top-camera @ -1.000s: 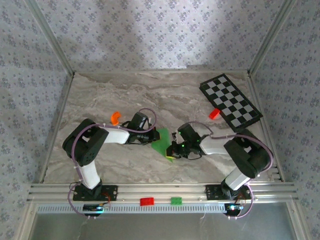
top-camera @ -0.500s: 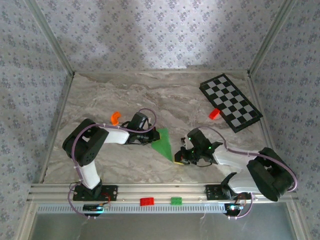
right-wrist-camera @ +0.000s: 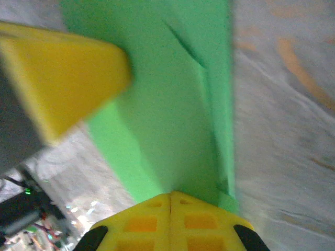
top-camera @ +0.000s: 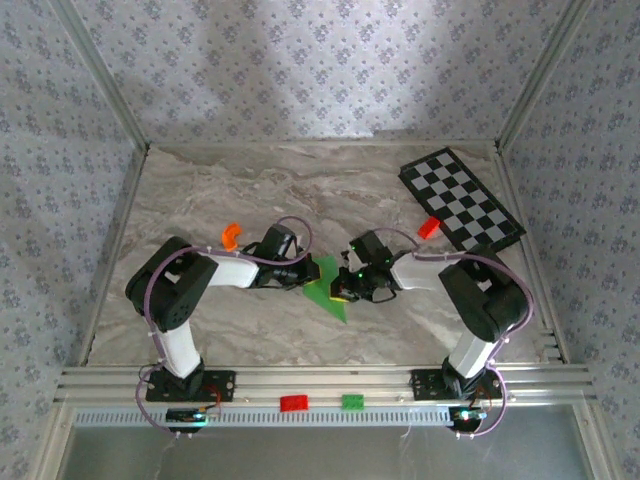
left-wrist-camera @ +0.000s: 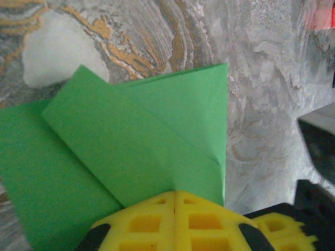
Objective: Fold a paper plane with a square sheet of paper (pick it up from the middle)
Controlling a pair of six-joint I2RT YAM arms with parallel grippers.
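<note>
Between left hand point(top-camera: 307, 273) and right hand point(top-camera: 343, 291), folded green paper point(top-camera: 328, 297); open marble point(top-camera: 300, 190) beyond.

Soft, even light falls from above in the top view. The marble bench point(top-camera: 250, 190) looks pale and slightly washed, with no hard glare. A brighter patch lies on the back wall point(top-camera: 300, 60), greying toward the corners. The arms throw only faint, diffuse shadows just beside themselves. That picture is fairly sharp, though small things look coarse.

In the left wrist view the green paper point(left-wrist-camera: 136, 141) is bright, saturated and crisp, its folds edged by thin shadows. The jaws at the bottom edge are slightly soft, and a dark shape point(left-wrist-camera: 319, 146) at the right edge is out of focus.

The right wrist view is heavily smeared: paper, bench veins and a yellow shape point(right-wrist-camera: 63, 83) all blur.
</note>
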